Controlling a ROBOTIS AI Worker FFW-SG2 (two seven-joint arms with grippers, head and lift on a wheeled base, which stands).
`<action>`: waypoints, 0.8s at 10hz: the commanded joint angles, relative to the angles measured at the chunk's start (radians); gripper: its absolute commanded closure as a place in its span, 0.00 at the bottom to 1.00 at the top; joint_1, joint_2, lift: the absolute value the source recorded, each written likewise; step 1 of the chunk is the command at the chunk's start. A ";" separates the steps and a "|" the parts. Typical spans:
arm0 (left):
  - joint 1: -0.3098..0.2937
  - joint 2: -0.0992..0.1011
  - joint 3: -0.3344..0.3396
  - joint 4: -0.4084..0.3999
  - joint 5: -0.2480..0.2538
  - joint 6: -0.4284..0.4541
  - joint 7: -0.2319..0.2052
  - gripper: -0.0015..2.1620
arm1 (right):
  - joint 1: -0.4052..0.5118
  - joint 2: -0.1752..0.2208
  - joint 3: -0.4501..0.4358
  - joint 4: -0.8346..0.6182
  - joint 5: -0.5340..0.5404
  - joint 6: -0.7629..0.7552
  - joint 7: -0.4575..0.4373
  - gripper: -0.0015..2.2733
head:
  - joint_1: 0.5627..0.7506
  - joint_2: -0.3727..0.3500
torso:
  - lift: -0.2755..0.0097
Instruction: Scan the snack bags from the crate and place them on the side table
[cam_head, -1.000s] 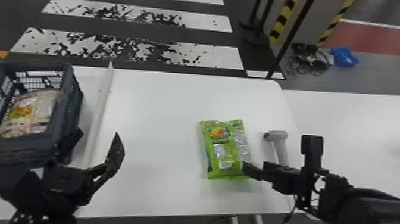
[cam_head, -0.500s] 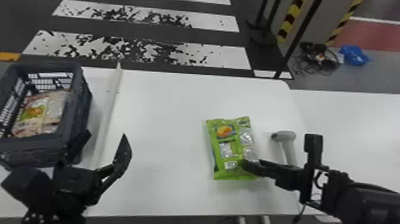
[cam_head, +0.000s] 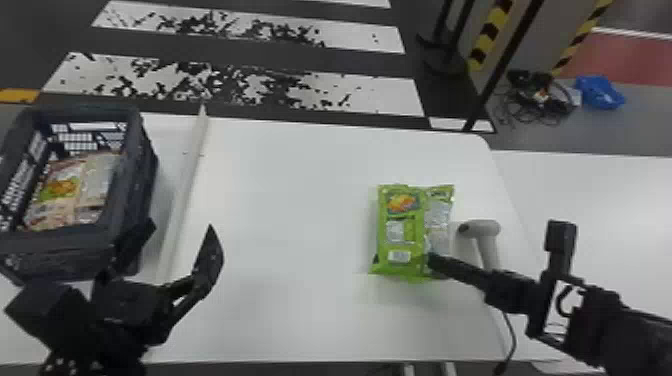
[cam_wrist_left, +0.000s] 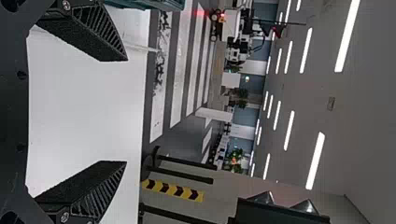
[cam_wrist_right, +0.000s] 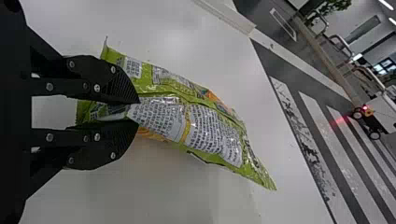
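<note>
In the head view, my right gripper (cam_head: 434, 265) is at the near right corner of the green snack bag (cam_head: 402, 230), above the white table. The right wrist view has the gripper (cam_wrist_right: 133, 112) shut on an edge of the snack bag (cam_wrist_right: 210, 128), whose printed back faces the camera. My left gripper (cam_head: 180, 230) is parked near the crate (cam_head: 132, 165) at the left, and in the left wrist view that gripper (cam_wrist_left: 126, 112) is open with nothing between its fingers. Snack bags (cam_head: 65, 192) lie inside the crate. A grey handheld scanner (cam_head: 487, 240) stands right of the green bag.
A long pale bar (cam_head: 182, 200) lies on the white table (cam_head: 280, 250) between crate and bag. The side table (cam_head: 610, 210) adjoins at the right. Beneath the scanner, a dark cable (cam_head: 511, 335) hangs down. Black posts (cam_head: 445, 55) stand beyond the far edge.
The head view has shifted, so the scene sits farther right. The right gripper remains on the green bag, which has turned slightly and now looks more upright. The left gripper holds its place by the crate.
</note>
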 joint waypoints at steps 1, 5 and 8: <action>0.000 -0.003 -0.002 -0.001 0.000 0.000 0.000 0.04 | 0.013 0.002 -0.102 -0.044 -0.113 0.053 0.011 0.99 | 0.70 0.30 | 0.68; 0.000 -0.004 -0.002 -0.003 0.000 0.000 0.000 0.04 | -0.012 0.034 -0.361 -0.011 -0.326 0.031 -0.050 0.99 | 0.70 0.17 | 0.68; 0.000 -0.004 -0.003 -0.003 0.000 0.000 0.000 0.04 | -0.058 0.032 -0.487 0.180 -0.429 -0.079 -0.141 0.99 | 0.70 0.03 | 0.68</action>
